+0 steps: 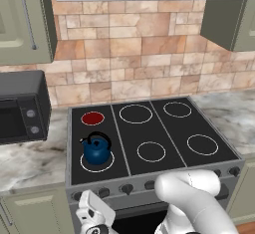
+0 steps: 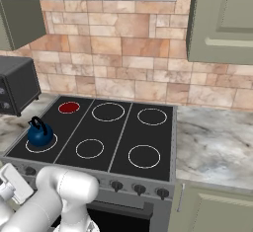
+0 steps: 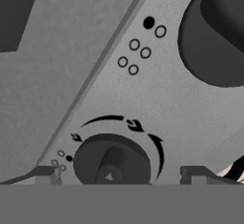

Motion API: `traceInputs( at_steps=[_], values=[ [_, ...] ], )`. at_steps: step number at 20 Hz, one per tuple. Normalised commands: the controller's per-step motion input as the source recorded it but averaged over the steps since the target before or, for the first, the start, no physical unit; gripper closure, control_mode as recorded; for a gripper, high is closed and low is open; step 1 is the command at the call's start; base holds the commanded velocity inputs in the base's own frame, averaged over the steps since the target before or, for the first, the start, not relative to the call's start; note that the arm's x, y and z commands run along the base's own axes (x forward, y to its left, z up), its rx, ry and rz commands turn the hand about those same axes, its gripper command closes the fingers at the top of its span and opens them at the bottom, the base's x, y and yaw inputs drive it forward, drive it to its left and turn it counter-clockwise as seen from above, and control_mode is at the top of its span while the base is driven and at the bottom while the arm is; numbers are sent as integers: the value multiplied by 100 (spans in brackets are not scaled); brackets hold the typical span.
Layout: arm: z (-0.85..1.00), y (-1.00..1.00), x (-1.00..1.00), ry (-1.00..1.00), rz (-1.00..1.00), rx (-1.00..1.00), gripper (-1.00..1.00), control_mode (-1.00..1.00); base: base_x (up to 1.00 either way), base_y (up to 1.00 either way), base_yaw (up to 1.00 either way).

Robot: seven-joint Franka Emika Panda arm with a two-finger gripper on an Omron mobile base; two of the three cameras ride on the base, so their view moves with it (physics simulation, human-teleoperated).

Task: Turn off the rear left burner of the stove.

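Observation:
The rear left burner [image 1: 92, 118] [image 2: 68, 107] glows as a solid red disc at the back left of the stove [image 1: 174, 128] [image 2: 123, 135], a black glass cooktop. My white hand [image 1: 93, 209] [image 2: 13, 184] hangs low in front of the left end of the stove's grey front panel. In the hand view my gripper [image 3: 119, 175] is open, its two fingertips [image 3: 45, 173] wide apart on either side of a dark round knob [image 3: 112, 163] without touching it. A second, larger-looking knob [image 3: 214, 32] sits at the upper right of that view.
A blue kettle [image 1: 96, 149] [image 2: 39, 133] stands on the front left zone. A black microwave [image 1: 20, 108] [image 2: 17, 83] sits on the counter left of the stove. More dark knobs [image 1: 127, 188] [image 2: 138, 189] run along the front panel. My own arm [image 1: 194, 198] crosses below it.

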Motion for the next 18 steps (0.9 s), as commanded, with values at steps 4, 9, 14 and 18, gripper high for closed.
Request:
traceInputs(
  at_steps=[4, 9, 14, 18],
  values=[
    [-48, -2, 18, 0, 0, 3, 100, -100, 0, 0, 0],
    [-42, -7, 11, -4, 0, 6, 100, -100, 0, 0, 0],
    [-22, -10, 20, -9, 0, 9, 100, -100, 0, 0, 0],
    [-8, -12, 26, -9, 0, 17, 100, -100, 0, 0, 0]
  ],
)
